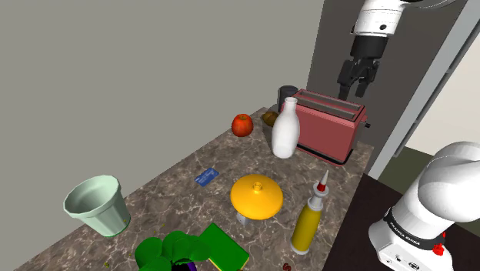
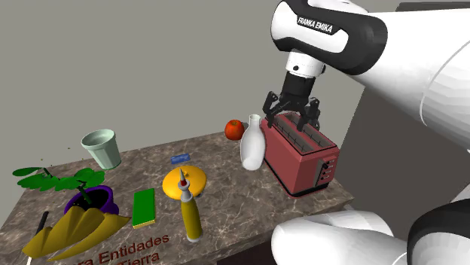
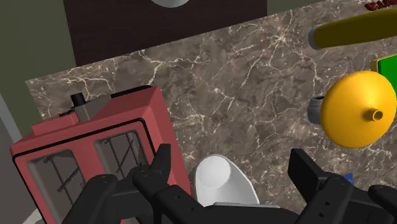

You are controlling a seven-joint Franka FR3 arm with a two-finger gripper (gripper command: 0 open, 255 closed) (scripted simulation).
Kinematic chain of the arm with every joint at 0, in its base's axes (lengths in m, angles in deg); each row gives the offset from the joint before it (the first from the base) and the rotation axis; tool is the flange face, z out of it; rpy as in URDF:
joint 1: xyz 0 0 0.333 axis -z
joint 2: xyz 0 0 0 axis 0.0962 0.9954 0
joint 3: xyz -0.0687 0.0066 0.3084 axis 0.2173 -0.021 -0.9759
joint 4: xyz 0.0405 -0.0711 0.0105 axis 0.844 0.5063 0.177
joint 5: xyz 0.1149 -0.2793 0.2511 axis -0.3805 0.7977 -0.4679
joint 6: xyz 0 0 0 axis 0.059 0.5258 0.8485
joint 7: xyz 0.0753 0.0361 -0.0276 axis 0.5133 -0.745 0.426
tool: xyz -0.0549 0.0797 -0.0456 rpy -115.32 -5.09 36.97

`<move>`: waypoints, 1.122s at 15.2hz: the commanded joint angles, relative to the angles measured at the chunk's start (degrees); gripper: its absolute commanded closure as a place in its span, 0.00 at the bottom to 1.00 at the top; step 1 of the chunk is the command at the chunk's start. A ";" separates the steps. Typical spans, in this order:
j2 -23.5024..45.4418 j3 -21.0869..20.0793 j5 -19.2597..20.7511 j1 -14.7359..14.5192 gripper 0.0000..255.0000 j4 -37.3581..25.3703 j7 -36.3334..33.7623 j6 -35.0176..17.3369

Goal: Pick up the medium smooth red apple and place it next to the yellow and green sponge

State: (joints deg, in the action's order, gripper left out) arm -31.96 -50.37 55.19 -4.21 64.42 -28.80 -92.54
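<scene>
The red apple [image 1: 242, 125] [image 2: 235, 129] rests near the back edge of the marble counter [image 1: 192, 204], beside the wall. The green sponge with a yellow edge [image 1: 223, 248] [image 2: 144, 207] [image 3: 385, 67] lies flat at the counter's front, far from the apple. My black gripper [image 1: 355, 83] [image 2: 292, 120] [image 3: 232, 162] hangs open and empty high above the red toaster [image 1: 331, 123] [image 2: 301, 154] [image 3: 95, 146]. The white bottle [image 1: 285, 128] [image 2: 252, 143] [image 3: 219, 181] stands between the gripper and the apple.
A yellow domed lid [image 1: 257, 195] [image 3: 356, 108], a mustard bottle [image 1: 308, 219] and a blue card [image 1: 207, 176] occupy the counter's middle. A pale green cup [image 1: 98, 204], a leafy plant [image 1: 173, 250] and bananas [image 2: 71, 229] crowd the sponge's end. A dark mug [image 1: 288, 94] stands behind the bottle.
</scene>
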 commanded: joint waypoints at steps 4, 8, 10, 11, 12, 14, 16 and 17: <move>3.45 -3.49 -2.24 0.48 0.00 0.36 -6.20 -5.19; 9.26 -7.83 -4.31 1.23 0.00 -0.50 -14.26 -11.99; 12.60 -9.85 -4.89 1.69 0.00 -1.50 -18.26 -15.24; 14.37 -10.81 -5.05 1.94 0.00 -2.13 -20.27 -16.82; 16.19 -11.75 -5.13 2.21 0.00 -2.86 -22.29 -18.35; 19.98 -13.51 -5.00 2.78 0.00 -4.57 -26.36 -21.26; 23.95 -15.11 -4.48 3.36 0.00 -6.61 -30.49 -23.95; 25.99 -15.83 -4.07 3.63 0.00 -7.76 -32.60 -25.19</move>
State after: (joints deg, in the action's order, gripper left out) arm -7.86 -65.31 50.85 -0.82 57.83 -58.90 -116.52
